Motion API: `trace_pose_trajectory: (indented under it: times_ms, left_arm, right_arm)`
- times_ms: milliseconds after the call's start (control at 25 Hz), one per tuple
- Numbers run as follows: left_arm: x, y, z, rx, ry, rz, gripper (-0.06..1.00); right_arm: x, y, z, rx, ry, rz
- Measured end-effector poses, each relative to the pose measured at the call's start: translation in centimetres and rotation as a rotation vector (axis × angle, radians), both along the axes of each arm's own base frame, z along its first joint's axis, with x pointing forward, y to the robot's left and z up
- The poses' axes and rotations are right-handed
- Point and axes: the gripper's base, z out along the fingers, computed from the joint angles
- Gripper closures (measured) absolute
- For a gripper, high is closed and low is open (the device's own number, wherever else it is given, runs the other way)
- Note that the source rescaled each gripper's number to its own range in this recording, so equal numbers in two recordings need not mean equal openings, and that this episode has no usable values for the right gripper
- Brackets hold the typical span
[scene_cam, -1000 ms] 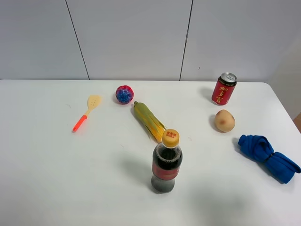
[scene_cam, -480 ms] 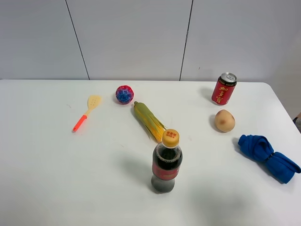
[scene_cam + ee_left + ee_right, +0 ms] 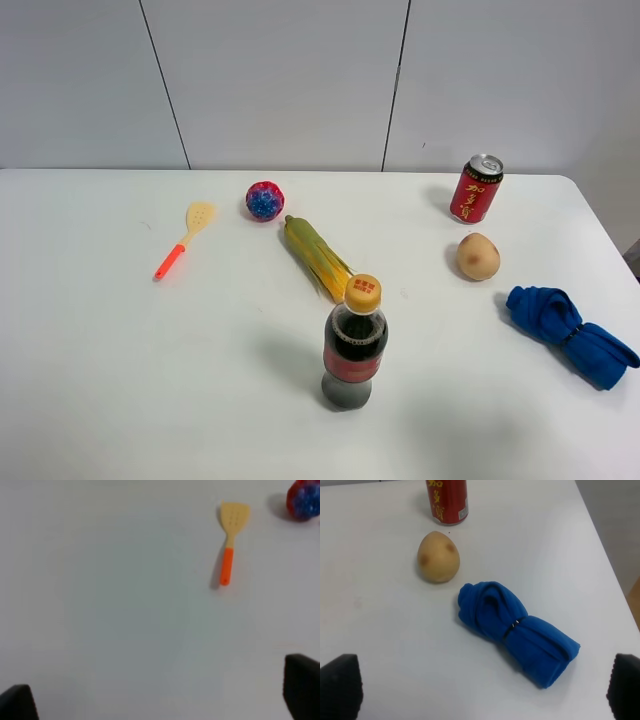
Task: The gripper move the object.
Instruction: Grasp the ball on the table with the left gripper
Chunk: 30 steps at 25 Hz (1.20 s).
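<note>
The ball (image 3: 265, 200), mottled red-pink and sparkly blue, lies on the white table (image 3: 120, 350) at the back, left of centre. It also shows at the edge of the left wrist view (image 3: 304, 499). Neither arm shows in the exterior view. My left gripper (image 3: 160, 700) is open and empty over bare table, far from the ball; only its black fingertips (image 3: 302, 685) show. My right gripper (image 3: 482, 690) is open and empty, with black fingertips (image 3: 340, 685) at the frame corners, hovering near the blue cloth.
An orange-handled spatula (image 3: 185, 240) lies left of the ball, also in the left wrist view (image 3: 229, 545). A corn cob (image 3: 318, 257) and a cola bottle (image 3: 354, 345) sit mid-table. A red can (image 3: 477, 188), a potato (image 3: 478, 256) and a blue cloth (image 3: 570, 333) are on the right.
Nothing on the table has moved. Only a small shape at the far right edge of the exterior view has shifted.
</note>
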Motion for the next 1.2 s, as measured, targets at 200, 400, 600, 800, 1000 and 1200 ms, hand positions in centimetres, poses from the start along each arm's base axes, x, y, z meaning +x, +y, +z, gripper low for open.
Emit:
trace_pose_trajectory:
  times_ms: [200,400,600,800,1000,1200]
  left_arm:
    - [5.6,-0.1,3.0,-0.088,-0.038,-0.018,-0.06]
    - [12.7,-0.1,3.5,-0.105,0.079,-0.072,-0.06]
    - [20.1,-2.7,2.0,-0.068,0.193,-0.275,-0.06]
    - [25.7,-7.5,0.1,-0.036,0.280,-0.446,-0.06]
    - [31.2,-11.3,-2.7,-0.007,0.331,-0.529,-0.06]
    - [35.3,-13.1,-6.0,0.042,0.357,-0.569,-0.06]
  right_arm:
    - [0.0,0.0,0.0,0.000,0.000,0.000]
    - [0.0,0.0,0.0,0.000,0.000,0.000]
    - [0.0,0.0,0.0,0.000,0.000,0.000]
    - [0.0,0.0,0.0,0.000,0.000,0.000]
    - [0.0,0.0,0.0,0.000,0.000,0.000]
    - [0.0,0.0,0.0,0.000,0.000,0.000]
